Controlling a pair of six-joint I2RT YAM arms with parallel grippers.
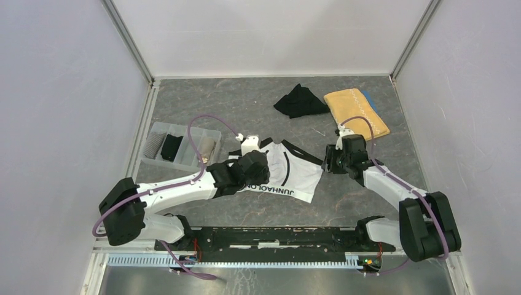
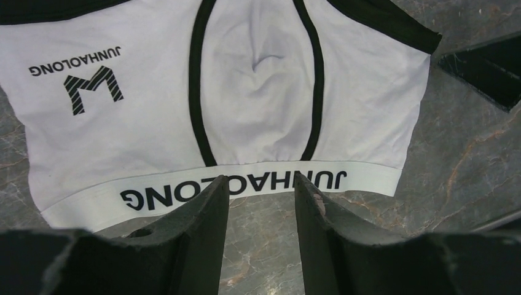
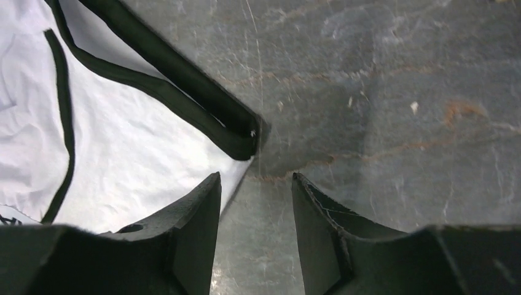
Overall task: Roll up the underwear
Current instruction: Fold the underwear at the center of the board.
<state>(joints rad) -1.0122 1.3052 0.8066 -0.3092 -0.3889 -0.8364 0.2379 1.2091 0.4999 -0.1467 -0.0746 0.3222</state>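
Left end effector (image 2: 261,182) at "JUNHAOLONG" underwear (image 2: 258,92)

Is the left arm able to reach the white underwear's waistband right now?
Probably yes: the left gripper is above the waistband, jaws open, with nothing between them.

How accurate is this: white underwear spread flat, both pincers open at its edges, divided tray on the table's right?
One error: the top external view shows the divided tray on the table's left, not right. The rest holds: white underwear spread flat, left pincer and right pincer open at its edges.
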